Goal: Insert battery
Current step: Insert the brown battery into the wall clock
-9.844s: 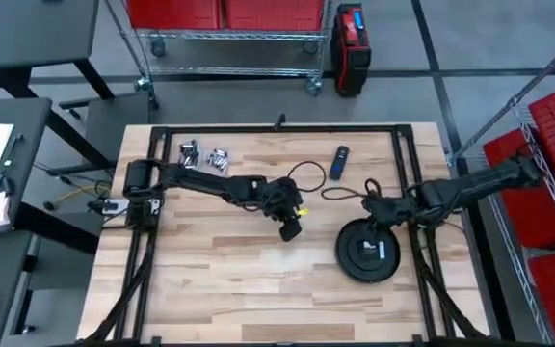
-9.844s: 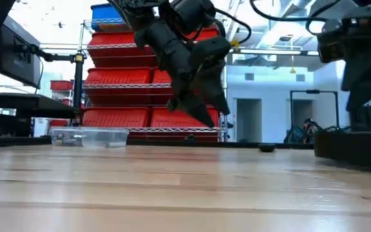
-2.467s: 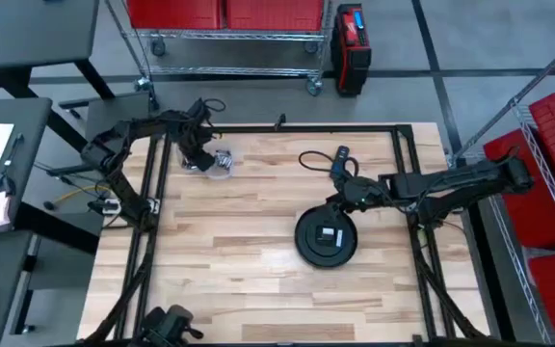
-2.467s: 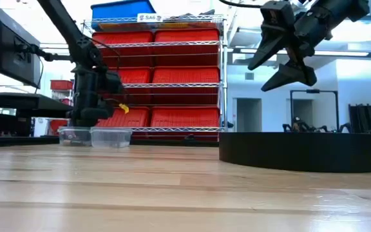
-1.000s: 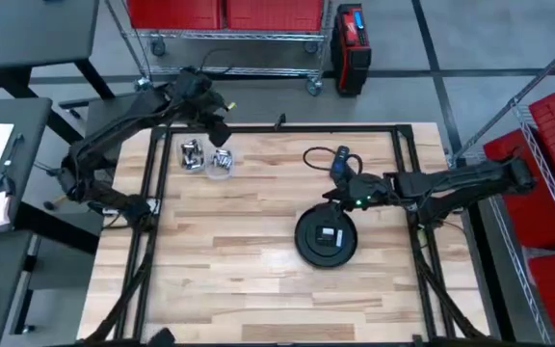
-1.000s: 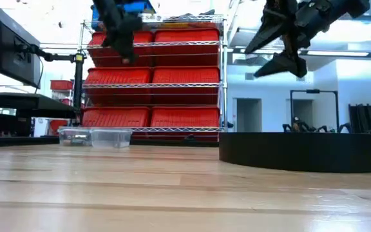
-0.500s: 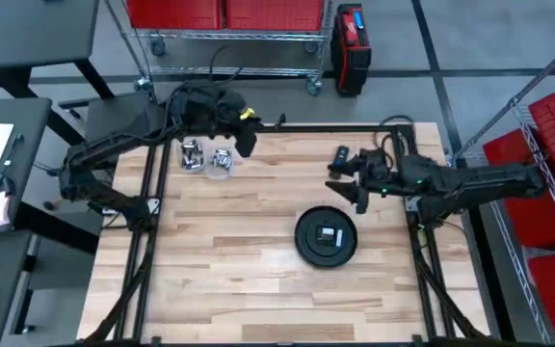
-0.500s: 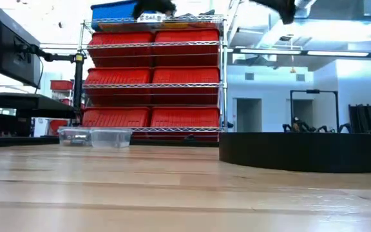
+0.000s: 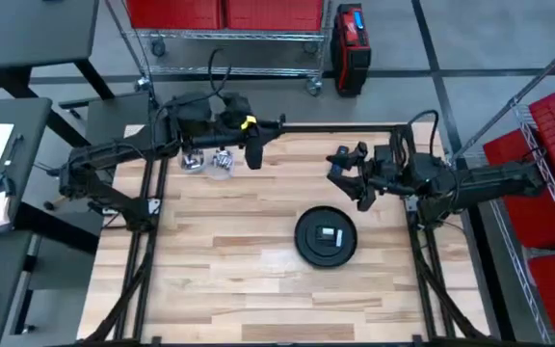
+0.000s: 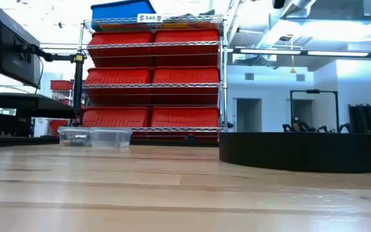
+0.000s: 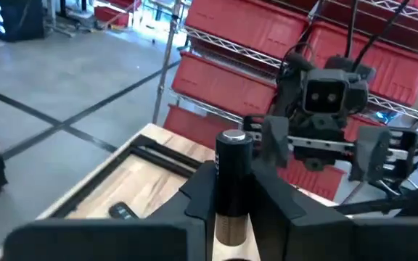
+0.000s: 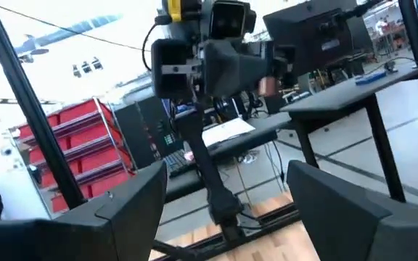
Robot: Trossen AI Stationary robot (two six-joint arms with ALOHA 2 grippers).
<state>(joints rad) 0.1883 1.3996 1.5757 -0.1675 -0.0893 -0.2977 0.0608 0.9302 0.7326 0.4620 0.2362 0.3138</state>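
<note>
Looking level across the table, I see neither arm, just the round black device (image 10: 299,151) and two clear plastic containers. From above, the left gripper (image 9: 254,154), clamped on a dark cylindrical battery (image 11: 233,187), hangs well behind that device; the right gripper (image 9: 351,179), fingers spread, hovers just behind it.

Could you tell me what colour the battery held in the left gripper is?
Black cylindrical battery with a silver cap; clearest in the left wrist view.

Pale wooden table (image 9: 258,251); glossy metal-capped battery (image 11: 234,181).
</note>
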